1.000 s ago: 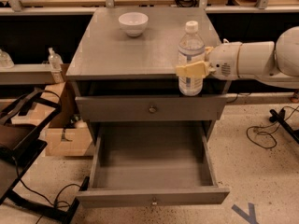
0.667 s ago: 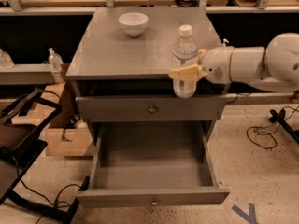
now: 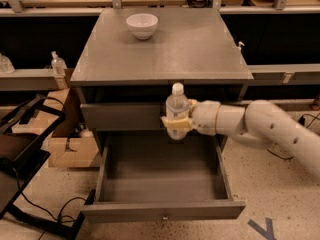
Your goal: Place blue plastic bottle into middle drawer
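The blue plastic bottle (image 3: pixel 177 110), clear with a white cap, hangs upright in front of the cabinet, above the back of the open middle drawer (image 3: pixel 162 210). My gripper (image 3: pixel 176 124) is shut on the bottle around its lower body; the white arm reaches in from the right. The drawer is pulled fully out, its grey box interior empty. The shut drawer front (image 3: pixel 120 116) above it is partly hidden by the bottle and arm.
A white bowl (image 3: pixel 142 25) sits at the back left of the cabinet top (image 3: pixel 165 49). A small clear bottle (image 3: pixel 58 66) stands on a shelf at left. A cardboard box (image 3: pixel 67 149) and cables lie on the floor at left.
The gripper has carried the bottle down and to the left, from above the cabinet top's right front edge to in front of the cabinet over the open drawer.
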### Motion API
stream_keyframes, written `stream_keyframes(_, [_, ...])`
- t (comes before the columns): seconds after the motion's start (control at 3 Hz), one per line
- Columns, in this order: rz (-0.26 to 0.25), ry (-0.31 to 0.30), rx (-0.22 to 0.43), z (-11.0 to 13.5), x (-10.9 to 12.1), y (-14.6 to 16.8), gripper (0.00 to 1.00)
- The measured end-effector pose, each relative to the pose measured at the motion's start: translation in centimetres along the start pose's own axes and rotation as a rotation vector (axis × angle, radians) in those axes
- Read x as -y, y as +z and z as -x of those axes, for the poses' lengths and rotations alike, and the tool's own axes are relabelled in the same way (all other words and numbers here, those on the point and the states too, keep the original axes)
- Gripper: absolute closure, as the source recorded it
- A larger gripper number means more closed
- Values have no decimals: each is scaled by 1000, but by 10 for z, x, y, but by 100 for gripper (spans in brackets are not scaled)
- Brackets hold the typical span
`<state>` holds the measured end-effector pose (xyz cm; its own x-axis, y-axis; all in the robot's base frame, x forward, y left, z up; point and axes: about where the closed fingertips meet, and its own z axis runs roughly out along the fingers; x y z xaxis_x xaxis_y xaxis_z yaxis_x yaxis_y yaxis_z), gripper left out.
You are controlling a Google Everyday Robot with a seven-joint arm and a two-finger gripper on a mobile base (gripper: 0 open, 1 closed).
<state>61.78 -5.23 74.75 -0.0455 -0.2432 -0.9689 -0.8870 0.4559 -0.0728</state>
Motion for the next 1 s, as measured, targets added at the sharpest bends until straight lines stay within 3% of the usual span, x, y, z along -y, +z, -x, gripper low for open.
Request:
stream_keyframes(0.33, [50,-40,4,-53,-15,42,100])
stream_keyframes(0.67, [79,-11,5,-102,-26,74,100])
stream_keyframes(1.0, [84,2,7,-108,-29,77,100])
